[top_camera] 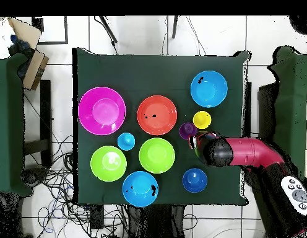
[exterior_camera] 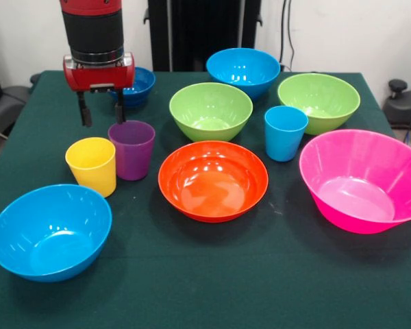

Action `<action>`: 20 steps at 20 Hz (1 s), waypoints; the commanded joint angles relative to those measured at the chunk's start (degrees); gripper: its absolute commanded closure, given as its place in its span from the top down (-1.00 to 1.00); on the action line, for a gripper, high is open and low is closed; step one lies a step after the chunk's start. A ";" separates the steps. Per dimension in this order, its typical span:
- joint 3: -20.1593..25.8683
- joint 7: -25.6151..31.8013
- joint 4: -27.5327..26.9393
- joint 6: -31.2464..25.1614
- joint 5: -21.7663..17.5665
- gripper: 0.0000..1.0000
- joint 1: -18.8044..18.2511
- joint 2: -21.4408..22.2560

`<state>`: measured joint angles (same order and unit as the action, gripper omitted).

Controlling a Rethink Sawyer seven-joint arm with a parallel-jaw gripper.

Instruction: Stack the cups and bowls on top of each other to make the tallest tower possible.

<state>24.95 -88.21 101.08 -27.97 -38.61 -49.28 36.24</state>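
Light blue bowl (exterior_camera: 50, 232) nearest on green table (exterior_camera: 212, 288), gripper (exterior_camera: 103, 108) spread empty beside purple cup (exterior_camera: 131, 149).

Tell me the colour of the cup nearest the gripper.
Purple cup, just beside the gripper; front view shows it best.

A robotics lab: green-clothed table (exterior_camera: 192, 288), loose floor cables (top_camera: 51, 180), tiled floor (top_camera: 57, 62), white walls (exterior_camera: 370, 34).

Bright, even overhead lighting; white glare spots on the glossy orange plastic bowl (exterior_camera: 213, 180); soft shadows on the green cloth counter (exterior_camera: 212, 274).
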 commanded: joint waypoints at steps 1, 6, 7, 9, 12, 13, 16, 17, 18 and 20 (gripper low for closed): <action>-0.57 -0.50 -1.84 -5.38 0.68 1.00 3.02 -2.29; -0.43 -0.65 -0.18 -5.66 1.08 1.00 3.18 0.12; -0.47 -0.80 0.44 -5.90 1.28 1.00 3.34 1.08; -0.65 -1.28 1.52 -6.45 1.72 1.00 3.84 2.82; -1.21 -2.08 2.85 -6.68 2.10 1.00 4.67 5.14; -1.43 -2.29 3.17 -6.61 2.16 1.00 4.91 5.91; -1.63 -1.79 3.38 -7.03 2.34 1.00 5.10 6.79; -1.62 -1.56 3.47 -7.24 2.42 1.00 5.24 7.13; -1.64 -1.37 3.42 -7.47 2.49 1.00 5.28 7.25; -1.76 -1.18 3.44 -7.37 2.44 1.00 5.41 7.37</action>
<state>24.47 -88.21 101.95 -28.03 -37.11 -46.87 42.61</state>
